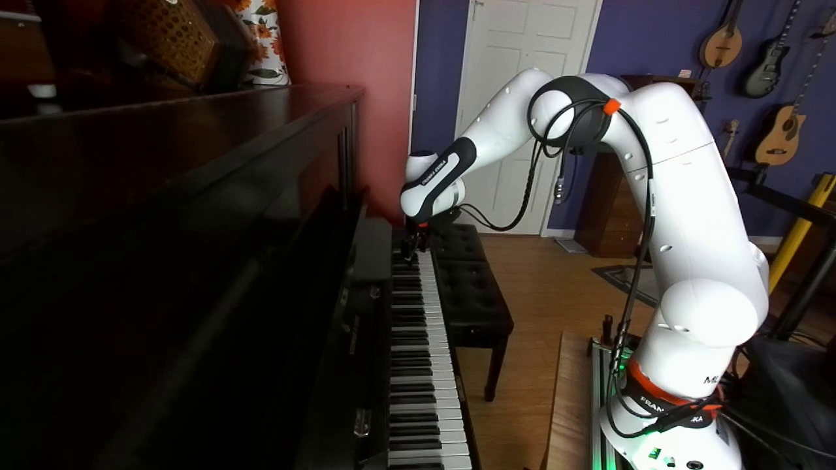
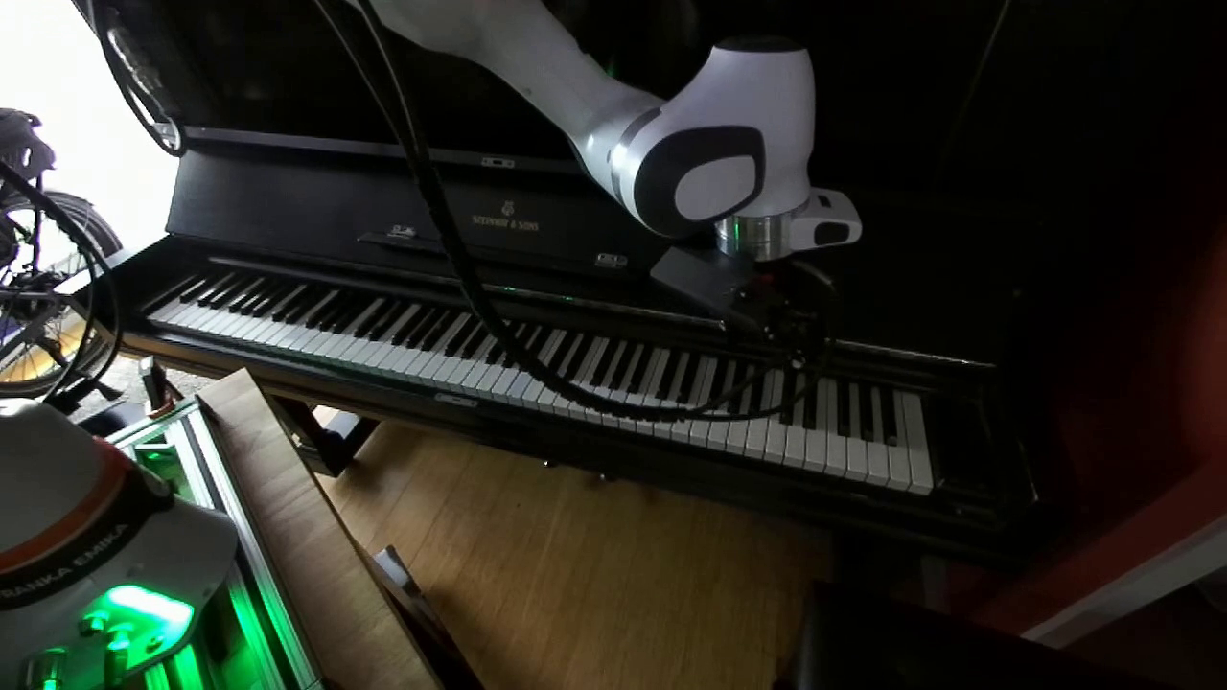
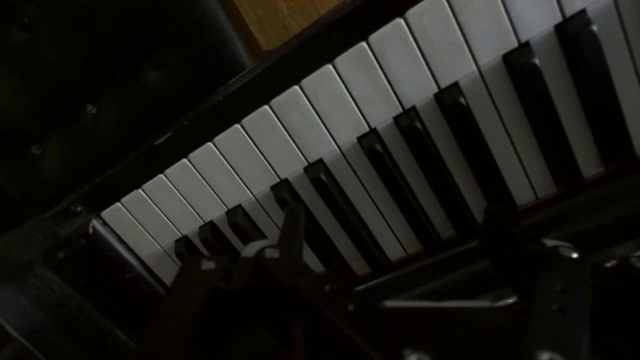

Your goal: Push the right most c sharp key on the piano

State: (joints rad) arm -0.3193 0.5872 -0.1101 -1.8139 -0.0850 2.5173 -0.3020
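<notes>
The piano has a dark glossy case (image 1: 196, 215) and a long row of white and black keys; it shows in both exterior views (image 2: 848, 465). My gripper (image 1: 411, 253) is over the keys near the keyboard's right end, also seen in an exterior view (image 2: 778, 333). In the dark wrist view my gripper (image 3: 397, 208) has its two fingers wide apart with nothing between them. The right-most C sharp key (image 3: 348, 216) shows between the fingers there. The left finger overlaps the neighbouring black key (image 3: 285, 190). I cannot tell whether it touches.
A black padded bench (image 1: 467, 281) stands along the keyboard's front. An arm cable (image 2: 613, 410) loops down in front of the keys. The piano's fallboard (image 2: 537, 216) rises behind the keys. An accordion-like box (image 1: 176, 42) sits on the piano top.
</notes>
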